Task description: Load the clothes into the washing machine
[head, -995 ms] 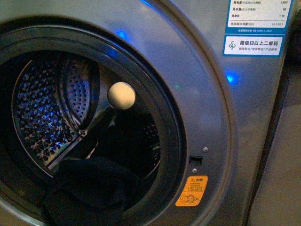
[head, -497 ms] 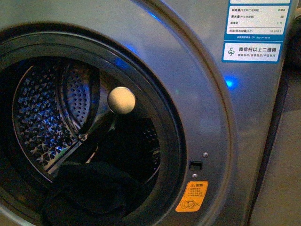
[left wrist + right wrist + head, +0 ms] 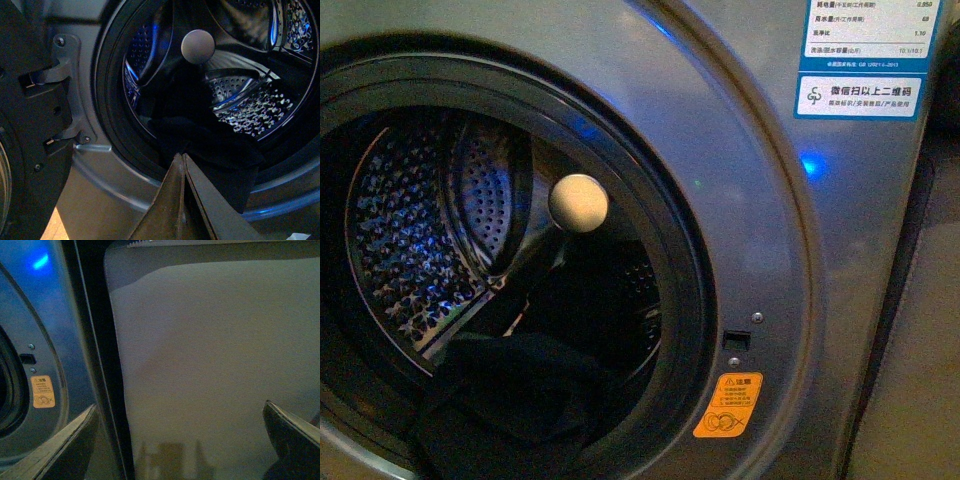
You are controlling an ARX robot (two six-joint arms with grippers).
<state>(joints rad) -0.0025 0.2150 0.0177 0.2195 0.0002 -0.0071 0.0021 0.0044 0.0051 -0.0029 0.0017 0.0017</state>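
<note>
Loading step, nearly done: the dark navy limp fabric clothes [image 3: 505, 400] lie heaped at the port's lower lip of the grey-silver front-loader washing machine [image 3: 760, 250], partly draped over the rim, below the cream round knob [image 3: 578, 203]. Left claw [image 3: 183, 162] is pressed together w/ its tips touching the cloth; whether it pinches it, can't tell. Right claw [image 3: 180, 422] is spread, empty, off to the side in front of the plain grey panel. Next: shove the cloth deeper into the perforated steel drum [image 3: 410, 230].
</note>
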